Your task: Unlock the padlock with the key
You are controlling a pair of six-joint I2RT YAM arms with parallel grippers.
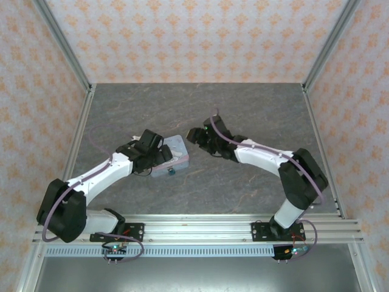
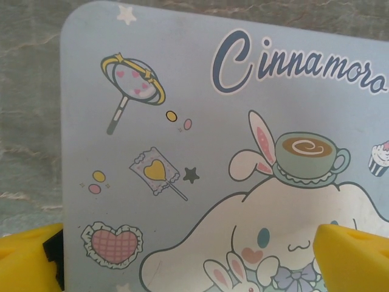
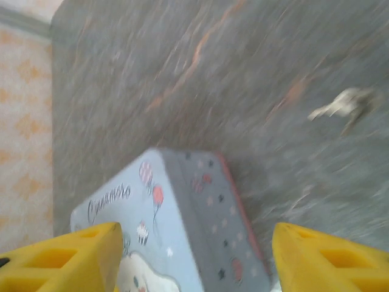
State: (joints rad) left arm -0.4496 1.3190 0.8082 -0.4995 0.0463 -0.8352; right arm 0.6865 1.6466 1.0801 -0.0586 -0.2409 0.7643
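Observation:
The pastel tin box (image 1: 175,153) printed with a cartoon rabbit lies mid-table. A tiny dark blue-green padlock (image 1: 171,171) sits at its near edge. My left gripper (image 1: 157,152) hangs open just over the lid (image 2: 182,121), its yellow fingertips (image 2: 27,261) spread wide at either side. My right gripper (image 1: 198,135) is to the right of the tin, open, and its blurred view looks down on the tin's corner (image 3: 200,207) between wide-apart fingers (image 3: 328,255). A small pale blurred object (image 3: 343,104) lies on the table; I cannot tell whether it is the key.
The grey marbled table (image 1: 243,109) is walled by patterned panels on three sides with metal posts at the corners. The aluminium rail (image 1: 200,225) carrying both arm bases runs along the near edge.

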